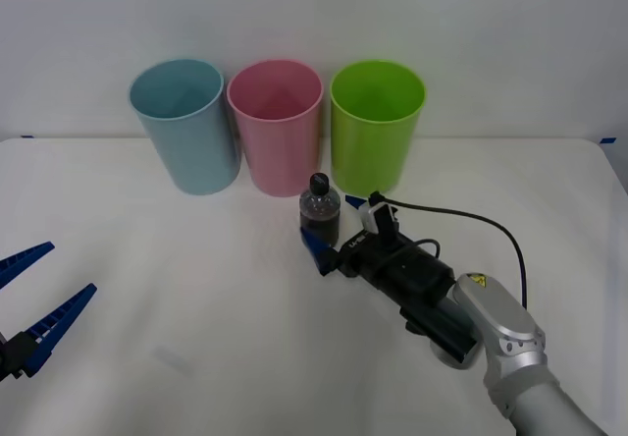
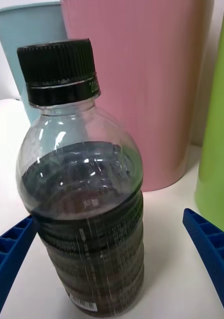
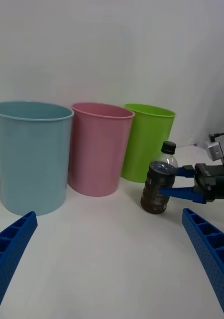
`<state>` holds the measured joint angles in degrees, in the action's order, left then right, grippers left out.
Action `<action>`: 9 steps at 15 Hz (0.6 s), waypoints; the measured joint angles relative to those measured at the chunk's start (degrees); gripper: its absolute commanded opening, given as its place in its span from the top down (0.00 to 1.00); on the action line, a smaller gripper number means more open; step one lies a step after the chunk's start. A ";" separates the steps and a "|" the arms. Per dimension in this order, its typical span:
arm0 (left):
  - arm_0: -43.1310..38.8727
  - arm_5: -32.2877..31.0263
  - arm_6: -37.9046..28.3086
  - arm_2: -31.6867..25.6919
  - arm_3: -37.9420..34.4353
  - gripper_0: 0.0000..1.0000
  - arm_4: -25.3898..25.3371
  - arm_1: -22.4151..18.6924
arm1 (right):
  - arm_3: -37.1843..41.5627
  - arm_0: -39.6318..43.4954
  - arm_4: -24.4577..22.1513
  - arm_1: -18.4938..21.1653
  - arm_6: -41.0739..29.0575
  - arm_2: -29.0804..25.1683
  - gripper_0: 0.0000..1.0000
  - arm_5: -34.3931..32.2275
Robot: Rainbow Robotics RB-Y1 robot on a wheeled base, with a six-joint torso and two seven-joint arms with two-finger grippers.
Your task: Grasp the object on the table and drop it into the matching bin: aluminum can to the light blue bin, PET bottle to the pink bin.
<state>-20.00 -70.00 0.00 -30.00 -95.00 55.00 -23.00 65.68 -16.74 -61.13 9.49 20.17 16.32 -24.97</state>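
Starting at the left, the left gripper (image 1: pixel 34 303) is seen high over the white table (image 1: pixel 147 289), its blue fingers spread wide with nothing between them, parked well apart from the action; further along at the back, the light blue bin (image 1: pixel 186 127), the pink bin (image 1: pixel 276 127) and a lime green bin (image 1: pixel 377 125) are lined up in a row; just in front of the gap between pink and green, the PET bottle (image 1: pixel 320 218) is found standing upright on the tabletop, black cap on; the right gripper (image 1: pixel 332 228) is brought in around it from the right, jaws open, one finger on each side of the labelled body, and in the right wrist view a gap is visible beside the finger (image 2: pixel 211 254) on one side, so no squeeze is judged to have been made yet; trouble could be caused here by an uneven close, one finger meeting the bottle first and tipping it toward the nearby bins, or by a slip on the smooth rounded plastic once it is lifted
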 measured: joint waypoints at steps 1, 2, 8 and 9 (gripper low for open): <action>0.00 0.00 0.00 0.00 0.00 0.00 0.00 0.00 | -0.03 -0.32 0.37 0.00 0.11 0.68 0.00 0.77; 0.00 0.00 0.00 0.00 0.00 0.00 0.00 0.00 | -0.03 -0.63 0.58 -0.01 0.15 1.15 0.00 1.53; 0.00 0.00 0.00 0.00 0.00 0.00 0.00 0.00 | -0.03 -1.63 1.34 -0.34 0.17 3.17 0.00 4.31; 0.00 0.00 0.00 0.00 0.00 0.00 0.00 0.00 | -0.03 -1.63 1.35 -0.42 0.21 3.23 0.00 4.39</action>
<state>-20.00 -70.00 0.00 -30.00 -95.00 55.00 -23.00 65.64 -18.37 -59.78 9.08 20.38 19.55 -20.58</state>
